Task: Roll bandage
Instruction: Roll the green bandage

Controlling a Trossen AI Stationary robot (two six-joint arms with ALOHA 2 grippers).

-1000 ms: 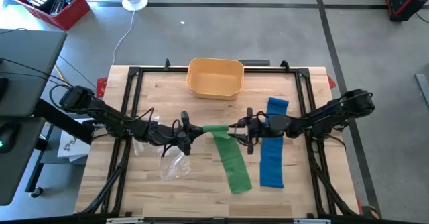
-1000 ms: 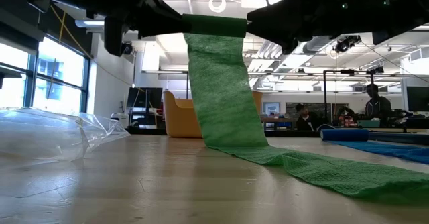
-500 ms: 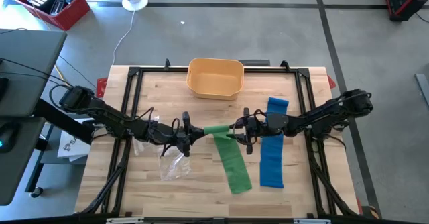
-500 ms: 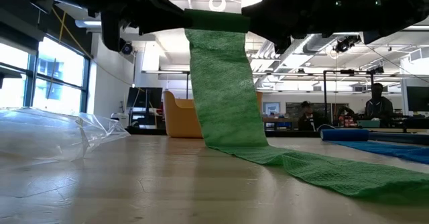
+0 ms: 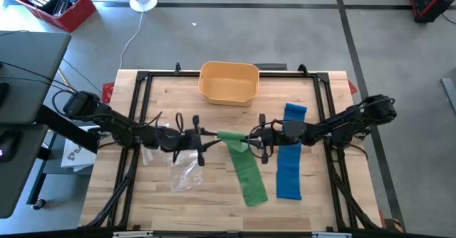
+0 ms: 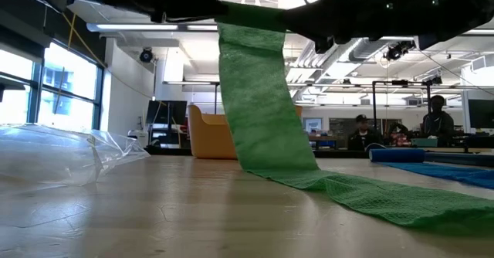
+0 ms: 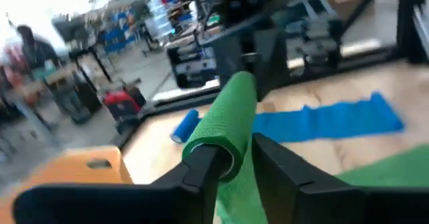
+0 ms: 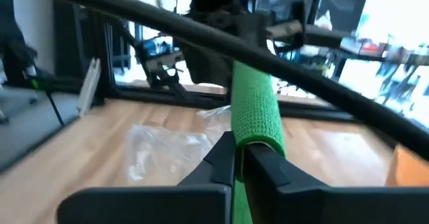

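Above mid-surface, the green bandage [image 5: 241,165] is raised at its rolled end, a short tight cylinder lying along the line that joins the two arms, so that each arm meets one end of the roll head-on. From this roll the loose tail hangs down to the wooden surface [image 5: 214,202] and runs along it toward the near edge. At the roll's right end, the right gripper [image 5: 249,140] has its fingers [image 8: 268,165] pressed shut on the rolled cloth, which emerges from between them in the right wrist view. At the left end, the left gripper [image 5: 204,136] has fingers [image 7: 201,167] parted narrowly astride the roll; whether they bear on the cloth cannot be told. Both arms are about equally near, one at each end. Judged from this layout, further winding depends on turning the roll about its long axis, with one end gripped while the other is re-taken. Beside the green tail, on the right arm's side and apart from it, a blue bandage [image 5: 288,152] lies flat; crumpled clear plastic wrap [image 5: 183,174] lies below the left arm; a yellow tub [image 5: 229,83] stands at the far edge.
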